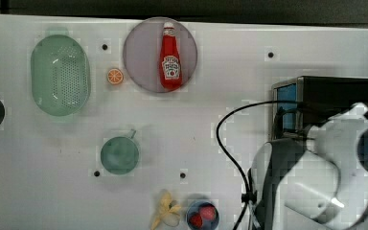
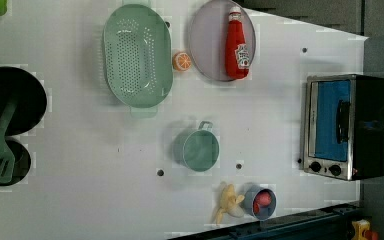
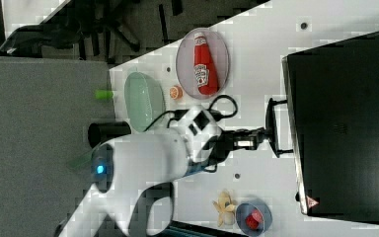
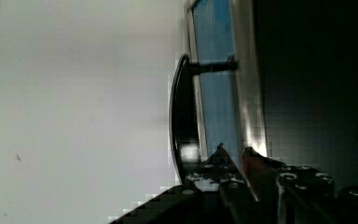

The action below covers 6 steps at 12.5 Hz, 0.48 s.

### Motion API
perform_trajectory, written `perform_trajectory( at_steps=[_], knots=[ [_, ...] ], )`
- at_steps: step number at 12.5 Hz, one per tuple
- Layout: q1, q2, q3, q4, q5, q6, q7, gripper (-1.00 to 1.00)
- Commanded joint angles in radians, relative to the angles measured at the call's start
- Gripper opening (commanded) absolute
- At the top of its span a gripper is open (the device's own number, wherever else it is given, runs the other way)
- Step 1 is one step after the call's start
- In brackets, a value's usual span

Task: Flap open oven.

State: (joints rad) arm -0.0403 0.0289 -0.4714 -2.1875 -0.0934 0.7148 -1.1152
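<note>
The oven (image 3: 345, 123) stands with its black top toward the right view's right, and I also see the oven (image 2: 345, 125) in the left view and the oven (image 1: 326, 93) in the top view. Its blue-tinted glass door (image 4: 216, 93) lies flat against the silver frame. The black bar handle (image 3: 270, 126) stands off the door on two posts. My gripper (image 3: 264, 134) reaches in from the right view's left and is shut on this handle. The handle (image 4: 181, 116) runs down into the fingers in the wrist view.
A ketchup bottle (image 1: 170, 57) lies on a grey plate (image 1: 139, 52). A green colander (image 1: 60, 74), an orange slice (image 1: 115, 75), a green cup (image 1: 120, 155), a banana (image 1: 166, 211) and a bowl of red fruit (image 1: 202, 214) are spread over the white table. A black cable (image 1: 225, 143) loops near the arm.
</note>
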Motion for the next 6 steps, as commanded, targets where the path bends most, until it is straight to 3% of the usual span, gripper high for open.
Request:
perform_trajectory(
  at_steps=[1,6],
  knots=[
    [0.003,0.014,0.000,-0.056,-0.014,0.124,-0.071,-0.65],
    [0.003,0.084,-0.003,-0.075,-0.014,0.169,-0.069,-0.65]
  ],
)
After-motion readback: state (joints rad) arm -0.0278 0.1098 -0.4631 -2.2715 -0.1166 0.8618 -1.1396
